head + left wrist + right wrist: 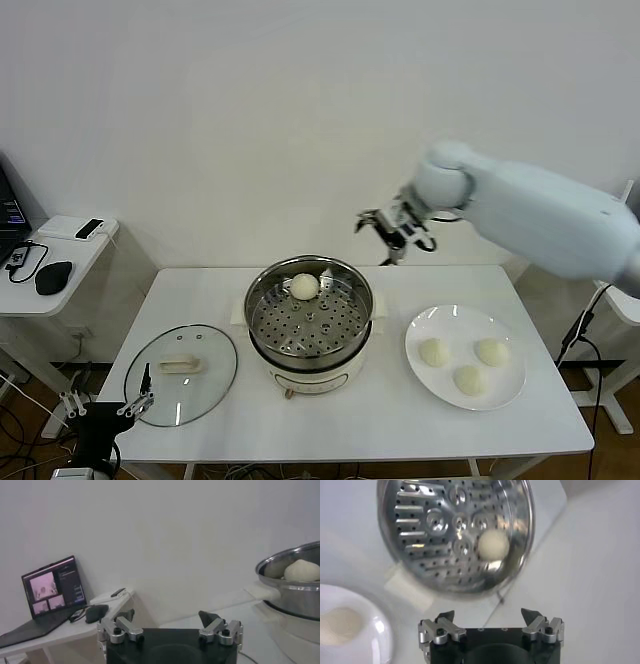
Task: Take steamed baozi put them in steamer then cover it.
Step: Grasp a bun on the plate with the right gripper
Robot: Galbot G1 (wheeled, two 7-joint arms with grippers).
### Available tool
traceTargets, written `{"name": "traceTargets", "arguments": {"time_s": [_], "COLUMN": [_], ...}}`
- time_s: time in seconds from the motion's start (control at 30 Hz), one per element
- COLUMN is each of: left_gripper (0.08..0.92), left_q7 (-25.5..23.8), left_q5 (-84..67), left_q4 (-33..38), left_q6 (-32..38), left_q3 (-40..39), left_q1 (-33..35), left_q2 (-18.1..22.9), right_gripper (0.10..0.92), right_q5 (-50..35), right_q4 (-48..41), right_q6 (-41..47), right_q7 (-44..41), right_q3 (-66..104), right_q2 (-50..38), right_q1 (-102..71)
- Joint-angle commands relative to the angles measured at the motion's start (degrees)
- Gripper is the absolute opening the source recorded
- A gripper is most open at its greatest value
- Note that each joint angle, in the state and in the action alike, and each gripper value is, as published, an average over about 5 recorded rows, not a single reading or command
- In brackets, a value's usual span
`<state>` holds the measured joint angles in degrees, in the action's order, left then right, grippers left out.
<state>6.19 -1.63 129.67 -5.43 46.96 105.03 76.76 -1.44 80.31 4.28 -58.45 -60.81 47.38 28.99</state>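
The steamer (262, 335) stands mid-table with one steamed baozi (304, 287) on its perforated tray, toward the back. Three more baozi (469, 379) lie on a white plate (440, 322) to the right. The cover (181, 373), a glass lid, lies flat on the table left of the steamer. My right gripper (378, 240) hangs open and empty in the air behind and to the right of the steamer; its wrist view looks down on the tray (420, 525) and the baozi (493, 544). My left gripper (105, 402) is open, raised in the air at the table's front-left corner near the cover.
A side table at far left holds a laptop (50, 587) and a mouse (96, 612). From the left wrist view the steamer (295, 597) rises at the edge with the bun (301, 571) inside. The plate's rim (375, 635) shows in the right wrist view.
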Motion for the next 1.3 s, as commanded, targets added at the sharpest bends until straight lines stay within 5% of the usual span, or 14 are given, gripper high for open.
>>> {"name": "traceTargets", "arguments": {"time_s": [0.03,0.33,1.3], "left_gripper": [0.823,0.823,0.823], "left_q7": [0.06,-0.03,-0.23], "left_q5": [-0.13,0.55,1.29], "left_q4": [-0.79,-1.85,-1.97], "left_q6": [-0.18,-0.13,-0.16], "left_q3": [-0.48,-0.75,0.57], "left_q1": [-1.36,-1.09,1.16], "left_q2": [-0.97,-1.11,-0.30], "right_gripper": [0.823,0.823,0.823], "right_q5": [1.81,9.27,14.00], "right_q4": [10.58,10.76,-3.19], "right_q6": [10.46,9.62,12.37], "right_q7": [-1.54,-1.12,0.85], "right_q3": [13.97,24.20,23.09], "right_q2": [-20.16,-21.80,-5.53], "right_q1": [-14.70,-34.09,-39.89]}}
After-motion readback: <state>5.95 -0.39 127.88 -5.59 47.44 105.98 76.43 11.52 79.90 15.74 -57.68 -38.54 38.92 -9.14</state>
